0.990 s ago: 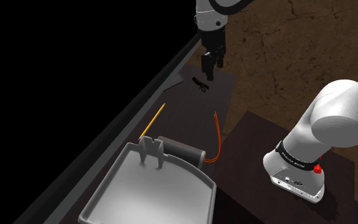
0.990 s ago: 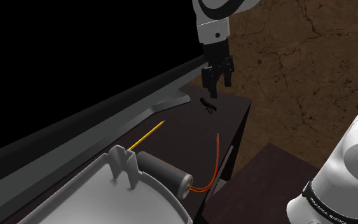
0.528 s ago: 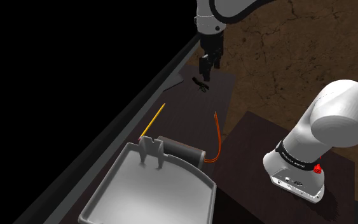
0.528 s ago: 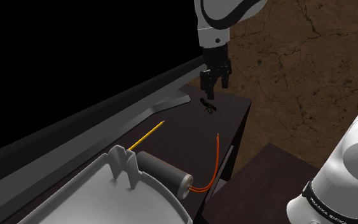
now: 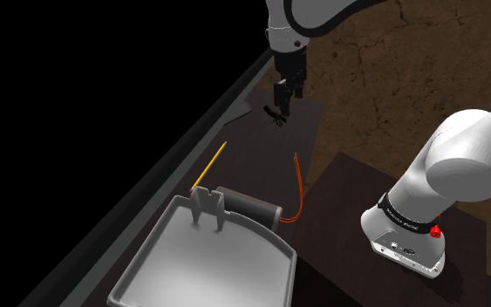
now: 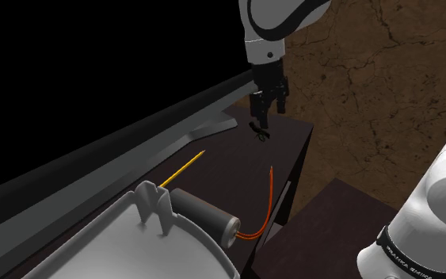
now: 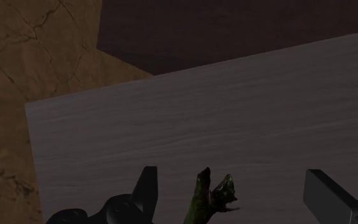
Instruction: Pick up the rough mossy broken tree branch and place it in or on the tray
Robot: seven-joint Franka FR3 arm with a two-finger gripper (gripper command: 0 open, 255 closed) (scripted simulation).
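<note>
A small dark mossy branch (image 5: pixel 276 118) lies near the far end of the dark table (image 5: pixel 261 166), also seen as the branch (image 6: pixel 260 131). My gripper (image 5: pixel 280 106) hangs just over it, fingers pointing down; from the other side the gripper (image 6: pixel 261 119) nearly reaches it. In the wrist view the greenish forked branch (image 7: pixel 209 194) sits between the two black fingers (image 7: pixel 147 188), which stand wide apart and do not touch it. The grey tray (image 5: pixel 208 262) stands at the near end of the table, seen again as the tray (image 6: pixel 134 246).
A yellow pencil (image 5: pixel 209 166) lies mid-table by the grey back rail. An orange cable (image 5: pixel 298 187) curves along the table's edge. A dark cylinder (image 5: pixel 250 205) rests against the tray's far rim. Brown cracked floor (image 5: pixel 392 78) lies beyond; a black area is at the shoulder view's left.
The gripper has come down toward the branch, still open. The branch and the other things have not moved.
</note>
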